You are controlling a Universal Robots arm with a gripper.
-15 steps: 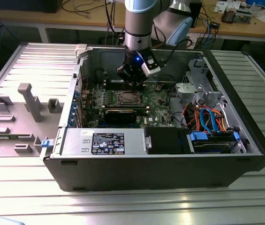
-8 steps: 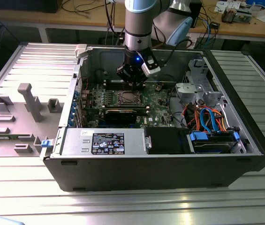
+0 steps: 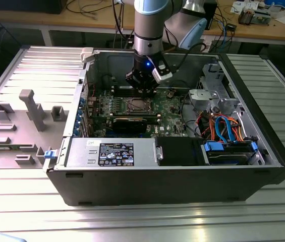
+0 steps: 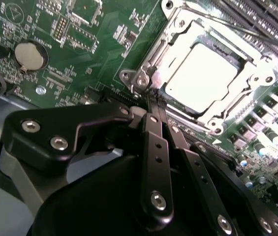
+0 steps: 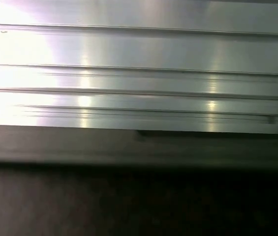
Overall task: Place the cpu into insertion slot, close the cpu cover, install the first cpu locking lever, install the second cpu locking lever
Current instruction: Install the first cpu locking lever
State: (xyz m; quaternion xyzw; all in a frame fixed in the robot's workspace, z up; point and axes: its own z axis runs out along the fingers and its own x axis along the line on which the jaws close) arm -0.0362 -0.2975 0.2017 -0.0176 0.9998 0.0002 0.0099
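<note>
Gripper [image 4: 154,105] clenched, empty, beside socket [image 4: 143,78] corner. Cpu [image 4: 202,78] seated under cover [image 4: 178,37]; thin, stiff lever [image 4: 237,30], likely springy: hold at tip.

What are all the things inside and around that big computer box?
computer case: one, black, open on the ribbed metal table
circuit board: one, green, inside the case
cpu: one, silver-grey, seated in the insertion slot
cpu cover: one, silvery frame, down around the cpu
coin battery: one, silver, on the board
power supply: one, grey, at the case's front
cables: several, orange and blue, exterior view's right
grey holders: several, exterior view's left
gripper: one, black, fingers together at the cover's corner
</note>
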